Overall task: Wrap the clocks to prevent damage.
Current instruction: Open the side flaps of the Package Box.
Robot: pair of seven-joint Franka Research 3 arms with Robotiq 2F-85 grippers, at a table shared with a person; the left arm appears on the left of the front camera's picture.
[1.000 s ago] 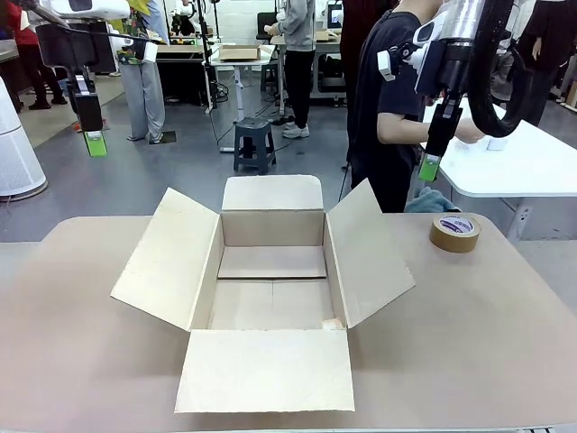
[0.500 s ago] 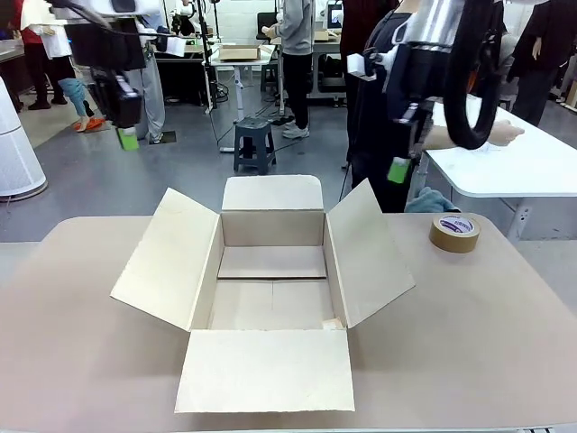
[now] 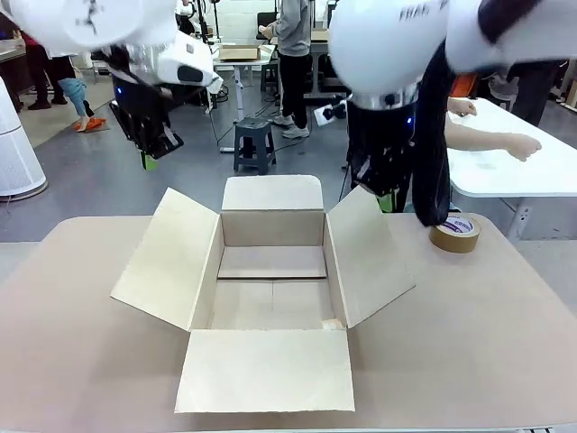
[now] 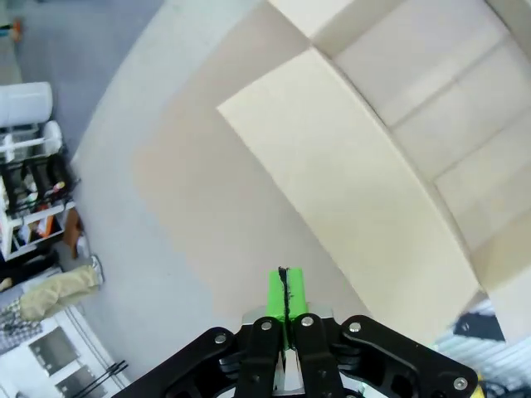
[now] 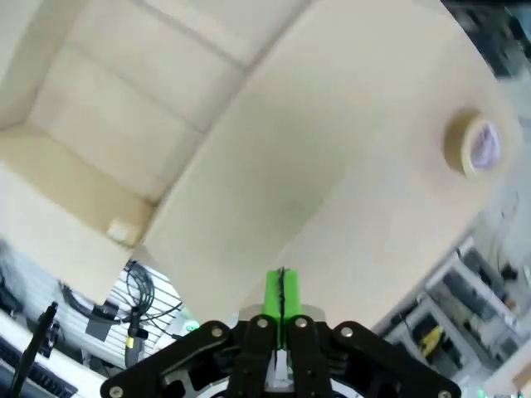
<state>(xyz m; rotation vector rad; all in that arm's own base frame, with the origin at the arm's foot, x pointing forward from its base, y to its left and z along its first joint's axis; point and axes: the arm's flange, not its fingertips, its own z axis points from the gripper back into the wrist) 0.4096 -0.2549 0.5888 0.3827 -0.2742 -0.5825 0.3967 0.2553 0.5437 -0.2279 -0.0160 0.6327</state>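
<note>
The clocks are out of view. An open cardboard box (image 3: 171, 257) stands in the middle of the tan table, all its flaps spread outward and nothing inside. My left gripper (image 3: 149, 162) hangs shut above and behind the box's left flap. In the left wrist view its green pads (image 4: 284, 294) press together over the table beside that flap (image 4: 357, 191). My right gripper (image 3: 386, 197) is shut just above the top edge of the right flap. Its pads (image 5: 280, 294) meet in the right wrist view, over the right flap (image 5: 249, 182).
A roll of brown tape (image 3: 454, 232) lies flat on the table to the right of the box and appears as the tape roll (image 5: 474, 143) in the right wrist view. Behind it a person's hand (image 3: 518, 144) rests on a white table (image 3: 532, 176).
Both arms have swung in toward the box and closer to the camera. The left gripper went right and down, the right gripper left and down. The box and tape stayed put.
</note>
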